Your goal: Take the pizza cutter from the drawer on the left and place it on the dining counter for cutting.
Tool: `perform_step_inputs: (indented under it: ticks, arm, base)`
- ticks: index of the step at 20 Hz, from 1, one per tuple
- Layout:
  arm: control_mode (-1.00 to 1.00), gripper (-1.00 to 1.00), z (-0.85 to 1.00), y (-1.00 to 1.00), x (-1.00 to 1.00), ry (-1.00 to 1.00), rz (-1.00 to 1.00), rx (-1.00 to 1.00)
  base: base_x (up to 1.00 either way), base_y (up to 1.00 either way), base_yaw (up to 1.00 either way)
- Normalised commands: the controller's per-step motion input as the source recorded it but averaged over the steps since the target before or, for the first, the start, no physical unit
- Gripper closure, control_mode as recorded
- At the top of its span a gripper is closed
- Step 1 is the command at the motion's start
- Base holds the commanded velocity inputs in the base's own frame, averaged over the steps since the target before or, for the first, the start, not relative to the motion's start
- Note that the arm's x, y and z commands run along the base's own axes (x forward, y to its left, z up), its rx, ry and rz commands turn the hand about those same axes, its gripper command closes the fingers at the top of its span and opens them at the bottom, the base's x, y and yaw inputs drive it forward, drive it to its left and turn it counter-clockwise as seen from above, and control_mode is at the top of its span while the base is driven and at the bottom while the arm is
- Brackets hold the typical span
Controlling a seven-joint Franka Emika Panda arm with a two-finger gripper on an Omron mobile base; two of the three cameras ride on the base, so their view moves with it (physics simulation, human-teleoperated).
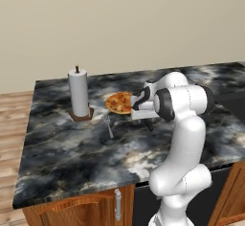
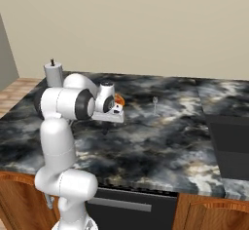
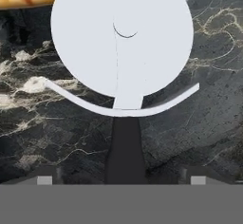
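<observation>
While the gripper stands spread wide, the pizza cutter lies on the dining counter beside the pizza.

arm: rises from base, elbow bent, forearm reaching forward and low | wrist: angled downward | gripper: jaws spread wide, fingertips far apart at either side, gripping nothing

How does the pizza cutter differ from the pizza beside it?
The pizza cutter is plain pale grey; the pizza is orange with toppings. The pizza cutter has a dark handle below its wheel; the pizza is a disc with no handle. Both have round faces, on the dining counter.
</observation>
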Motion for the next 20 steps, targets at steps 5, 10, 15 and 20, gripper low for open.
perform_step_inputs:
  ticks: [5, 10, 15, 20]
  arm:
    - [-1.00, -1.00, 0.57, 0.01, -0.45, -0.17, 0.00, 0.00]
    - [-1.00, -1.00, 0.42, 0.13, -0.83, -0.21, 0.00, 0.00]
    - [-1.00, -1.00, 0.45, 0.31, -1.00, -0.13, 0.00, -0.01]
    - [-1.00, -1.00, 0.60, 0.11, -1.00, -0.05, 0.00, 0.00]
  base:
    - [0.00, 0.00, 0.00]
    - [0.00, 0.00, 0.00]
    - [0.00, 0.00, 0.00]
    - [0.00, 0.00, 0.00]
